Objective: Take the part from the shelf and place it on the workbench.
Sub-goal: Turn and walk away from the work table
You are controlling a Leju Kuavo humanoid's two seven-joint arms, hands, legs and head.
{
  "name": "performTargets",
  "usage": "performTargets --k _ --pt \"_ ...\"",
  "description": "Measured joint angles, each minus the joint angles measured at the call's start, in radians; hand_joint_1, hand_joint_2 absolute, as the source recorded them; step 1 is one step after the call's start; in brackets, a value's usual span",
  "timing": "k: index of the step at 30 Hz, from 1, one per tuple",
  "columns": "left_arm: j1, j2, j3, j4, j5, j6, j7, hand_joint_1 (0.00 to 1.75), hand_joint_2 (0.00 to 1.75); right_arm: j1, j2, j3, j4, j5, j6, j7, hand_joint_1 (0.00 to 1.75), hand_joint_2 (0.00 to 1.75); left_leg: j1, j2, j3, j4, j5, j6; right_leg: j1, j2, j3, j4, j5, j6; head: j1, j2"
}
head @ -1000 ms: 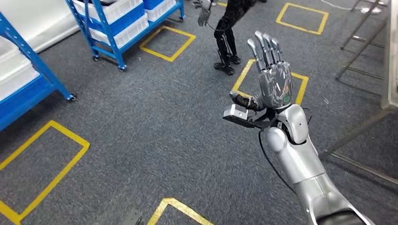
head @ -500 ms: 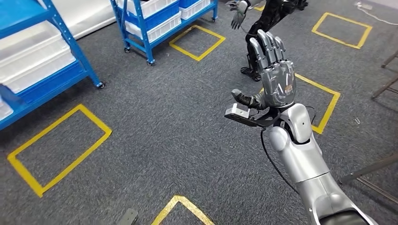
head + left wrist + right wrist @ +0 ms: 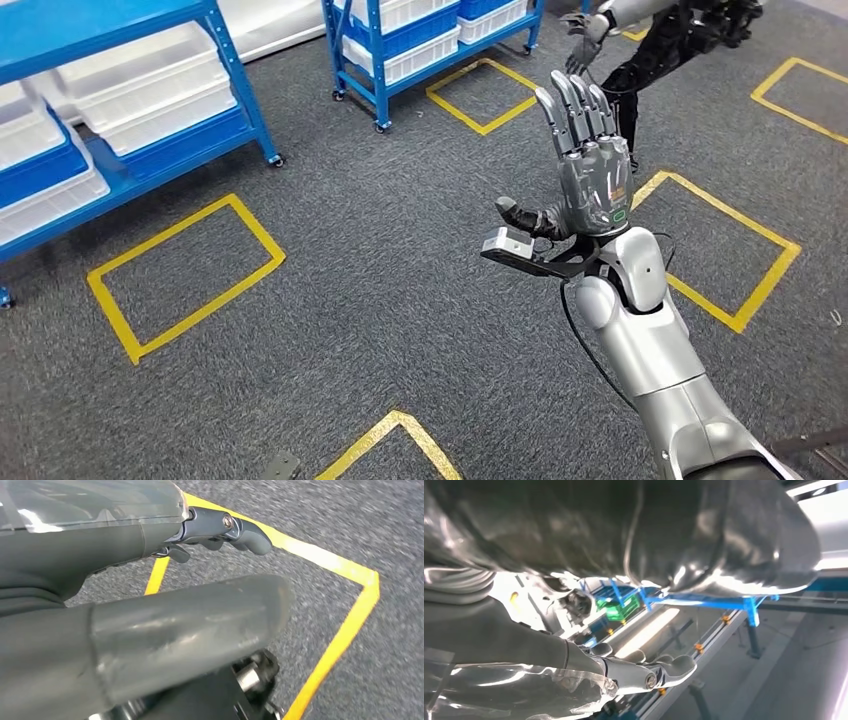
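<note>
Head view: right hand point(image 3: 590, 180) raised, fingers straight and spread, holding nothing; blue shelf point(image 3: 140, 150) with white bins point(image 3: 155, 95) off to the left across grey carpet, part itself not identifiable. Left wrist view: left hand point(image 3: 150, 580) hanging over yellow floor tape point(image 3: 350, 625), holding nothing, fingers loosely apart. Right wrist view: fingers point(image 3: 649, 672) extended, empty; approach step by the look of it, next calls for closing on the shelf and reaching into a bin.

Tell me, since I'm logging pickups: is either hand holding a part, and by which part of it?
Nothing is held. The right hand is raised with fingers spread; the left hand grips nothing.
</note>
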Motion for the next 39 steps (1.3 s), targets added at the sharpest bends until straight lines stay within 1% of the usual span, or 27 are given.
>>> performTargets --k 2,4,6,7,8,9,10,11,13,15,17,18,19,21,23,24,25,26,28,29,30,32,33,35,37,38,39 --pt "0.002 0.000 0.000 0.000 -0.001 0.001 0.000 0.00 0.00 0.003 0.001 0.000 0.000 0.002 -0.001 0.000 0.00 0.00 0.002 -0.021 0.001 -0.007 0.006 0.010 -0.002 -0.006 0.003 0.001 -0.004 0.010 0.000 0.000" --pt "0.001 0.000 0.000 0.000 -0.002 0.003 0.000 0.00 0.00 0.004 0.001 0.000 -0.002 0.004 -0.002 0.000 0.00 0.00 0.007 -0.038 0.005 -0.016 0.013 0.022 -0.008 0.029 -0.012 0.041 -0.035 0.020 0.000 0.000" --pt "-0.002 -0.002 0.000 0.000 -0.001 0.007 0.000 0.00 0.00 0.008 0.000 -0.001 -0.001 0.005 -0.002 0.000 0.00 0.00 0.010 -0.057 0.005 -0.018 0.016 0.028 -0.011 0.076 -0.068 0.154 -0.094 0.025 0.001 0.000" --pt "-0.002 -0.002 0.000 0.000 0.000 0.008 0.000 0.00 0.00 0.012 -0.001 -0.001 0.000 0.007 -0.002 0.000 0.00 0.00 0.010 -0.067 0.004 -0.018 0.016 0.029 -0.011 0.086 -0.103 0.223 -0.120 0.026 0.001 0.000" --pt "-0.002 -0.003 0.000 0.000 0.000 0.009 0.000 0.00 0.00 0.017 -0.002 -0.002 0.002 0.008 -0.002 0.000 0.00 0.00 0.010 -0.079 0.004 -0.017 0.017 0.030 -0.011 0.089 -0.130 0.270 -0.129 0.027 0.001 0.000" --pt "-0.001 -0.003 0.000 0.000 0.001 0.009 0.000 0.00 0.00 0.020 -0.002 -0.002 0.004 0.010 -0.002 0.000 0.00 0.00 0.009 -0.092 0.004 -0.016 0.017 0.030 -0.011 0.091 -0.142 0.285 -0.120 0.027 0.000 0.000" --pt "-0.001 -0.003 0.000 0.000 0.002 0.009 0.000 0.00 0.00 0.021 -0.002 -0.002 0.006 0.011 -0.002 0.000 0.00 0.00 0.009 -0.104 0.004 -0.014 0.016 0.029 -0.012 0.094 -0.133 0.257 -0.091 0.025 0.000 0.000" --pt "-0.002 -0.004 0.000 0.000 0.004 0.008 -0.002 0.00 0.00 0.021 -0.002 -0.002 0.006 0.011 -0.002 0.000 0.00 0.00 0.010 -0.116 0.004 -0.012 0.016 0.028 -0.012 0.103 -0.107 0.196 -0.051 0.022 0.000 0.000" --pt "-0.004 -0.008 0.000 0.000 0.009 0.005 -0.006 0.00 0.00 0.020 -0.002 -0.002 0.007 0.012 -0.003 0.000 0.00 0.00 0.009 -0.140 0.000 -0.006 0.014 0.023 -0.015 0.148 -0.049 0.065 0.005 0.016 0.000 0.000" --pt "-0.006 -0.012 0.000 0.000 0.013 0.001 -0.010 0.00 0.00 0.020 -0.002 -0.004 0.008 0.012 -0.004 0.000 0.00 0.00 0.011 -0.163 -0.008 -0.004 0.016 0.012 -0.015 0.173 -0.026 0.012 0.015 0.012 0.000 0.000" --pt "-0.005 -0.013 0.000 0.000 0.014 -0.001 -0.010 0.00 0.00 0.020 -0.001 -0.005 0.009 0.011 -0.005 0.000 0.00 0.00 0.015 -0.182 -0.014 -0.008 0.020 -0.002 -0.015 0.151 -0.022 0.004 0.018 0.005 0.000 0.000" --pt "-0.003 -0.013 0.000 0.000 0.013 -0.001 -0.008 0.00 0.00 0.019 0.001 -0.005 0.010 0.011 -0.006 -0.001 0.00 0.00 0.013 -0.173 -0.017 -0.003 0.015 -0.008 -0.017 0.140 -0.018 -0.003 0.021 -0.001 0.000 0.000" --pt "-0.002 -0.014 0.000 0.000 0.013 -0.001 -0.005 0.00 0.00 0.018 0.002 -0.005 0.011 0.010 -0.007 -0.001 0.00 0.00 0.011 -0.152 -0.026 0.017 0.001 -0.012 -0.019 0.126 -0.013 -0.010 0.024 -0.008 -0.001 0.000" --pt "-0.002 -0.014 0.000 0.000 0.011 -0.002 0.003 0.00 0.00 0.018 0.003 -0.006 0.013 0.010 -0.009 -0.004 0.00 0.00 0.009 -0.090 -0.072 0.120 -0.057 -0.019 -0.018 0.099 -0.007 -0.019 0.026 -0.017 -0.002 0.000" --pt "0.001 -0.014 0.000 0.000 0.004 -0.006 0.017 0.00 0.00 0.020 0.003 -0.006 0.017 0.009 -0.010 -0.006 0.00 0.00 0.013 -0.064 -0.132 0.247 -0.109 -0.024 -0.013 0.072 -0.006 -0.019 0.024 -0.021 -0.003 0.000" --pt "0.004 -0.014 -0.001 0.000 -0.002 -0.009 0.026 0.00 0.00 0.022 0.003 -0.006 0.019 0.009 -0.011 -0.008 0.00 0.00 0.015 -0.060 -0.144 0.274 -0.112 -0.027 -0.012 0.059 -0.006 -0.018 0.023 -0.022 -0.003 0.000" --pt "0.009 -0.013 -0.002 0.000 -0.009 -0.012 0.036 0.00 0.00 0.023 0.004 -0.006 0.022 0.009 -0.011 -0.009 0.00 0.00 0.016 -0.057 -0.136 0.261 -0.096 -0.028 -0.012 0.047 -0.006 -0.017 0.021 -0.021 -0.003 0.000" --pt "0.013 -0.012 -0.004 0.000 -0.016 -0.014 0.047 0.00 0.00 0.024 0.004 -0.006 0.023 0.009 -0.012 -0.010 0.00 0.00 0.016 -0.050 -0.107 0.208 -0.066 -0.027 -0.012 0.036 -0.004 -0.016 0.019 -0.019 -0.003 0.000" --pt "0.020 -0.008 -0.010 0.000 -0.028 -0.017 0.068 0.00 0.00 0.025 0.003 -0.006 0.025 0.009 -0.014 -0.012 0.00 0.00 0.012 -0.013 -0.029 0.063 -0.010 -0.021 -0.009 0.015 -0.001 -0.011 0.012 -0.013 -0.003 0.000" --pt "0.022 -0.006 -0.013 0.000 -0.032 -0.018 0.076 0.00 0.00 0.025 0.003 -0.007 0.026 0.009 -0.015 -0.012 0.00 0.00 0.008 0.002 -0.004 0.014 0.003 -0.015 -0.006 0.006 0.000 -0.009 0.009 -0.009 -0.003 0.000" --pt "0.024 -0.004 -0.015 0.000 -0.036 -0.019 0.084 0.00 0.00 0.025 0.003 -0.007 0.028 0.009 -0.016 -0.013 0.00 0.00 0.004 0.010 0.007 -0.010 0.006 -0.010 -0.003 -0.002 0.001 -0.007 0.007 -0.005 -0.003 0.000" --pt "0.030 0.000 -0.020 0.000 -0.043 -0.023 0.096 0.00 0.00 0.025 0.004 -0.008 0.030 0.009 -0.017 -0.014 0.00 0.00 0.002 -0.007 0.006 -0.014 0.007 0.000 -0.001 -0.021 0.003 -0.007 0.004 0.002 -0.003 0.000" --pt "0.035 0.002 -0.022 0.000 -0.048 -0.026 0.102 0.00 0.00 0.025 0.004 -0.008 0.031 0.009 -0.017 -0.014 0.00 0.00 0.004 -0.017 0.007 -0.018 0.010 0.004 -0.003 -0.019 0.004 -0.003 -0.001 0.006 -0.003 0.000" --pt "0.041 0.006 -0.028 0.000 -0.057 -0.032 0.109 0.00 0.00 0.024 0.005 -0.010 0.033 0.008 -0.019 -0.014 0.00 0.00 0.010 -0.037 0.011 -0.026 0.017 0.015 -0.008 0.021 -0.015 0.045 -0.036 0.016 -0.002 0.000" --pt "0.043 0.009 -0.035 0.000 -0.065 -0.037 0.114 0.00 0.00 0.026 0.002 -0.015 0.039 0.007 -0.020 -0.015 0.00 0.00 0.012 -0.057 0.010 -0.027 0.020 0.022 -0.013 0.073 -0.072 0.165 -0.098 0.022 -0.002 0.000" --pt "0.044 0.010 -0.039 0.000 -0.068 -0.039 0.117 0.00 0.00 0.029 0.001 -0.017 0.043 0.007 -0.020 -0.016 0.00 0.00 0.012 -0.069 0.008 -0.026 0.020 0.024 -0.014 0.084 -0.104 0.227 -0.120 0.024 -0.002 0.000" --pt "0.046 0.011 -0.042 0.000 -0.071 -0.041 0.120 0.00 0.00 0.032 0.000 -0.018 0.047 0.007 -0.020 -0.016 0.00 0.00 0.012 -0.082 0.008 -0.025 0.020 0.024 -0.016 0.089 -0.125 0.265 -0.125 0.026 -0.002 0.000"
